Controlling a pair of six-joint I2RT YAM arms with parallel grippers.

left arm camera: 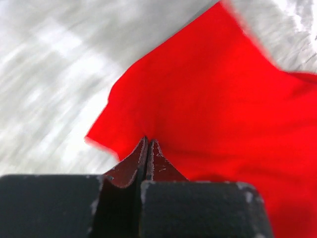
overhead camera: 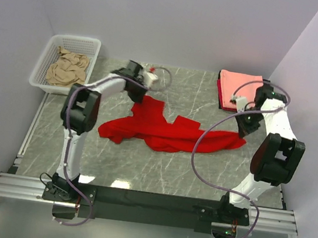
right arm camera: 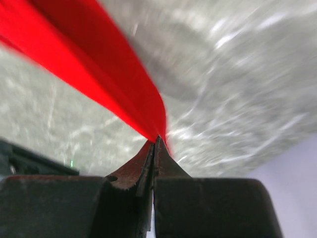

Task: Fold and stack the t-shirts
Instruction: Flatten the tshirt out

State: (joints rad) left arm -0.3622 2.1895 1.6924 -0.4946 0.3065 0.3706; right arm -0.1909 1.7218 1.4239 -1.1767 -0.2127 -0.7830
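nearest, along the bottom of the top view, the bench (overhead camera: 157, 175) lies bare between the arm bases and the cloth. i judge this the best open room for laying a fold flat.

in the middle of the frame the red t-shirt (overhead camera: 169, 133) sprawls crumpled across the bench, with one peak reaching toward the upper left. the left tool (overhead camera: 142, 93) is clenched on that peak. its wrist view shows the fingers (left arm camera: 131, 166) pressed together at the cloth's edge. the right tool (overhead camera: 245, 118) is clenched on the shirt's right end, and its fingers (right arm camera: 136, 166) pinch a taut red band that runs off to the upper left of that view.

the shirt looks light and limp. it will likely sag and bunch wherever it is not held, so hems, shoulders and corners seem the places to grip, and it needs spreading before any fold.

farther back, at the upper right, a folded salmon-pink shirt (overhead camera: 237, 90) lies just beside the right arm, with a darker edge showing beneath it. a careless swing there could drag the stack. at the upper left a white basket (overhead camera: 43, 67) holds a tan shirt (overhead camera: 68, 71). walls close in on the left, right and far sides, so wide sweeps have little margin.
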